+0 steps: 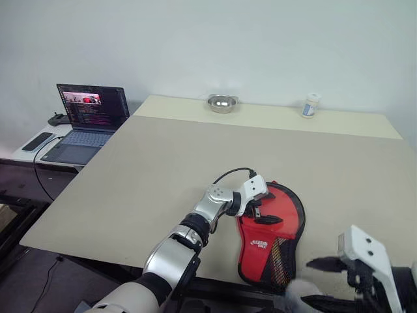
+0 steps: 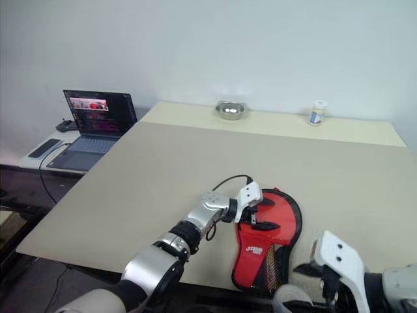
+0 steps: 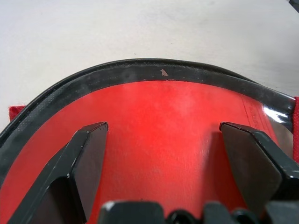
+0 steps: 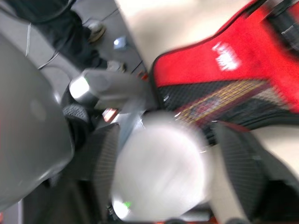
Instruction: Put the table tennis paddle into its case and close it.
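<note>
A beige matte table (image 1: 150, 169) stands against a plain white wall. Left, an open laptop (image 1: 88, 124) occupies a side desk. At the far edge sit a metal bowl (image 1: 222, 103) and a small jar (image 1: 311, 105). The left gripper (image 1: 260, 214), fingers spread wide, rests on the soft red-faced, black-rimmed case (image 1: 273, 242) at the near edge. The paddle cannot be made out. The right gripper (image 1: 313, 282), fingers wide, is blurred.
</note>
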You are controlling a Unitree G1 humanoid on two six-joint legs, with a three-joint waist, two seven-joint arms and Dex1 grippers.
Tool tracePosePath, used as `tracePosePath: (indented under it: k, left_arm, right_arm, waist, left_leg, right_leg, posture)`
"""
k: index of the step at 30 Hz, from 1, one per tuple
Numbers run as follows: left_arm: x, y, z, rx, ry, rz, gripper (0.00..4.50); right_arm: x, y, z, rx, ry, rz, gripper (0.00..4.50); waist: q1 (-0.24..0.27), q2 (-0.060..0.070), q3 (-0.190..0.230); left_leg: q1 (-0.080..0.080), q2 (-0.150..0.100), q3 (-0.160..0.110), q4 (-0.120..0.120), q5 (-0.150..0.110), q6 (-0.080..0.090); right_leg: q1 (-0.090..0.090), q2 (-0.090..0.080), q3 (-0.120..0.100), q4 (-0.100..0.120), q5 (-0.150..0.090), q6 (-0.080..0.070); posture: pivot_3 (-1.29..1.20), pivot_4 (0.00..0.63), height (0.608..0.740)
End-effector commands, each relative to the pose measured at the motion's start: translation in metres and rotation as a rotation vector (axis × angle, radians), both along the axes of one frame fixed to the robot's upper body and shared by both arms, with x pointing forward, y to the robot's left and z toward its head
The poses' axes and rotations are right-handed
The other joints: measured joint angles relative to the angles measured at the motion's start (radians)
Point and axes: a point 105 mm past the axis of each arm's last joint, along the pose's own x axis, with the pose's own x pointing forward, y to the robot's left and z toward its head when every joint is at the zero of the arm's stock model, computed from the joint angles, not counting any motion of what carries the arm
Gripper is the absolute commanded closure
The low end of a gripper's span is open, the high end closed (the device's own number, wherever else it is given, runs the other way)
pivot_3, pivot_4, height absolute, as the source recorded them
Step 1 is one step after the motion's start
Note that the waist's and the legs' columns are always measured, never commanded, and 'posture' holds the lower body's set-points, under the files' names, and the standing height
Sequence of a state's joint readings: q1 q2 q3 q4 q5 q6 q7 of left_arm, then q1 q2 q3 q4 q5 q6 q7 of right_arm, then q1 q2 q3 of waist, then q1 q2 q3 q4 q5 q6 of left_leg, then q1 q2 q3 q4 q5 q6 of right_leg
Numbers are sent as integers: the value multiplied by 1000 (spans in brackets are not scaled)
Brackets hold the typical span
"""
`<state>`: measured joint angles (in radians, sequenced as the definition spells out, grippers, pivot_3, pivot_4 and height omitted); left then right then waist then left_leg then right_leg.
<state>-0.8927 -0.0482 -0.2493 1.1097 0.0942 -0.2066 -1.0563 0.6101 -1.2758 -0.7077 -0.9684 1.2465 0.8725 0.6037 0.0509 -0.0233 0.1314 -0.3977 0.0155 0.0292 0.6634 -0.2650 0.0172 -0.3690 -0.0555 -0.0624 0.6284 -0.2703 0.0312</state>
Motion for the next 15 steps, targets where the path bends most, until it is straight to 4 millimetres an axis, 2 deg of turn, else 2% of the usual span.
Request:
tracePosePath:
  k: [1,5,10,12,15]
  left_arm:
    - [-16,11,-43,105,139,28,336]
    - [-7,8,-21,26,115,29,336]
    - [-3,22,30,-98,11,-86,336]
    - [-6,37,45,-121,3,-116,336]
    - [-20,79,61,-84,-12,-159,336]
  right_arm:
    - [21,-19,11,-17,-77,-95,18]
    - [38,-31,15,-24,-137,-155,18]
    - [77,-51,23,-27,-301,-275,18]
    - [89,-54,27,16,-348,-301,18]
    - [113,-53,29,93,-465,-326,18]
  waist:
    - [0,0,0]
    - [0,0,0]
    - [-16,3,8]
    - [-29,4,19]
    - [-40,2,27]
  left_leg:
    - [0,0,0,0,0,0]
    - [-1,-1,0,0,0,0]
    - [-4,0,1,-1,0,0]
    - [-7,0,1,-2,0,0]
    - [-13,0,2,-1,1,0]
  right_leg:
    - [0,0,0,0,0,0]
    - [0,-1,0,0,0,0]
    - [-1,0,1,1,0,0]
    - [-4,0,1,2,0,-1]
    - [-13,2,3,7,3,-6]
  posture:
    - [0,150,740]
    - [0,150,740]
    - [0,150,740]
    - [0,150,740]
    - [0,150,740]
